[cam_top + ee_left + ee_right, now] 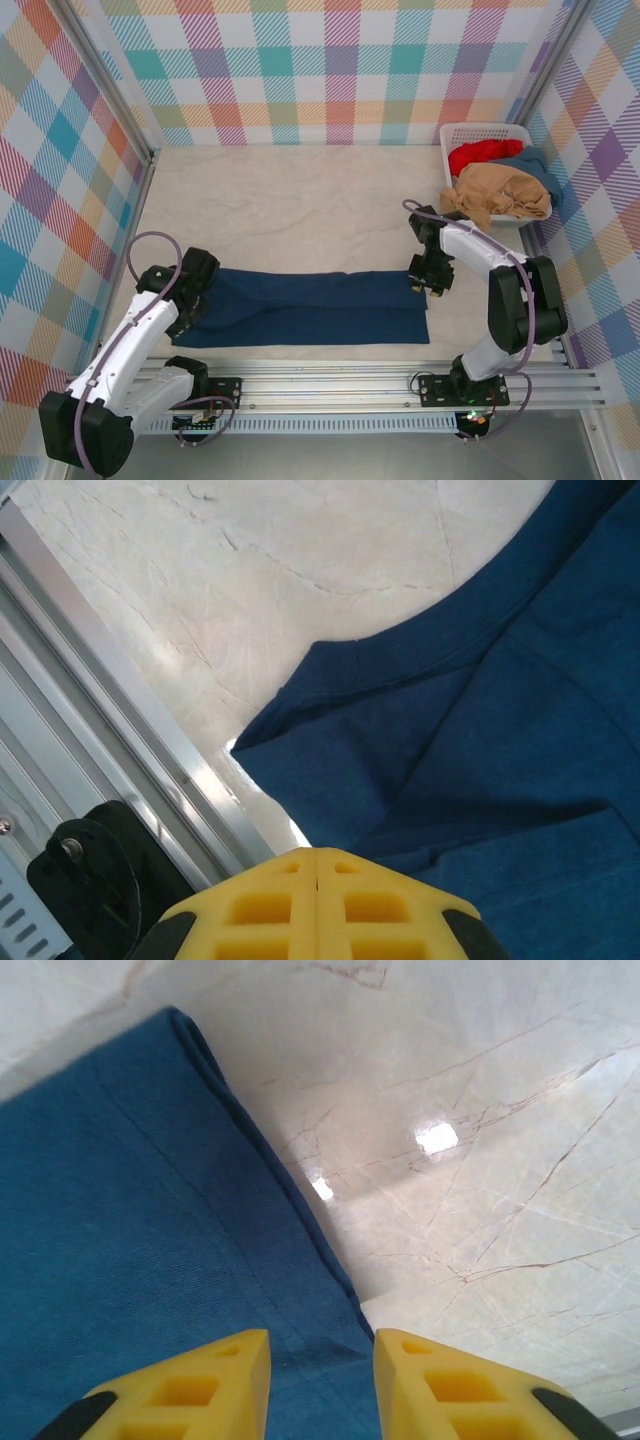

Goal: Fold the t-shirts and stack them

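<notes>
**Operator:** Where do I stand, from above?

**Spotter:** Your navy t-shirt (300, 305) lies on the table (300, 200) near the front edge, folded lengthwise into a long flat band. Your left gripper (192, 298) sits at its left end and your right gripper (428, 284) at its right end. I judge you are early in the job: this tee needs its crosswise folds, and there is no stack yet.

**Operator:** And the rest?

**Spotter:** The white basket (480, 128) at the far right holds a red tee (485, 152), a tan tee (497, 190) draped over its near rim, and a teal-blue one (537, 165). All three are crumpled and unfolded.

**Operator:** Left wrist?

**Spotter:** Your yellow fingers meet with only a seam between them. I see no cloth pinched there. The navy collar end lies just ahead.

**Operator:** Right wrist?

**Spotter:** Here your fingers stand apart with a clear gap and grip nothing. The folded edge of the navy shirt runs under that gap, with bare table to the right.
</notes>
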Available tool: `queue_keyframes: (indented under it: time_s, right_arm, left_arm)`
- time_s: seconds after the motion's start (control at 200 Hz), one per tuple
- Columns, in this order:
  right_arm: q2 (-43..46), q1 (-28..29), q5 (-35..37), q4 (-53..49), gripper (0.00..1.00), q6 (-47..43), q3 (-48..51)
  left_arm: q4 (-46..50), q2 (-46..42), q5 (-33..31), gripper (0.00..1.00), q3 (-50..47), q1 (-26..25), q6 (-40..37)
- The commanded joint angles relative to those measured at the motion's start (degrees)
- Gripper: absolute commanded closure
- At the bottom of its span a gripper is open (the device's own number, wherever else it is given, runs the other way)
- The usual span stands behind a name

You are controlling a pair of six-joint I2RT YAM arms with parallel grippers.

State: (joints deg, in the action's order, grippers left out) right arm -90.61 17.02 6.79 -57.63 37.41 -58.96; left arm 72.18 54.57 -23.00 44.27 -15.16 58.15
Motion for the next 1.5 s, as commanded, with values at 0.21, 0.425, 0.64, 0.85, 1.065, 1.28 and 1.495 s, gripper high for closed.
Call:
queue_keyframes:
  time_s: [0.21,0.425,0.64,0.85,1.065,1.28,1.495]
  right_arm:
    - [1.53,1.05,-4.27,6.50,0.67,-2.05,-2.84]
    - [-3.34,-3.89,-6.99,16.18,0.64,2.85,-0.28]
    - [-8.56,-5.04,-6.41,16.39,0.61,3.41,-4.57]
    - [-12.97,-5.50,-5.75,15.69,0.60,6.16,-5.64]
    - [-16.18,-5.50,-4.86,14.81,0.89,6.89,-8.22]
    - [-18.82,-5.50,-2.45,12.18,1.00,4.81,-14.87]
    - [-23.65,-5.59,-0.83,9.60,1.00,3.23,-22.67]
  left_arm:
    - [-6.76,12.18,-1.97,0.30,13.54,4.28,-8.10]
    - [-20.57,30.58,9.29,0.40,20.50,17.50,-15.83]
    - [-24.75,40.75,13.00,0.47,22.95,21.40,-14.91]
    - [-25.51,46.01,12.02,0.59,24.10,21.62,-15.15]
    - [-27.25,50.06,12.90,1.00,26.37,23.11,-17.84]
    - [-27.95,54.24,14.24,1.00,32.96,25.34,-20.13]
    - [-26.32,60.17,18.20,1.00,43.54,25.66,-21.91]
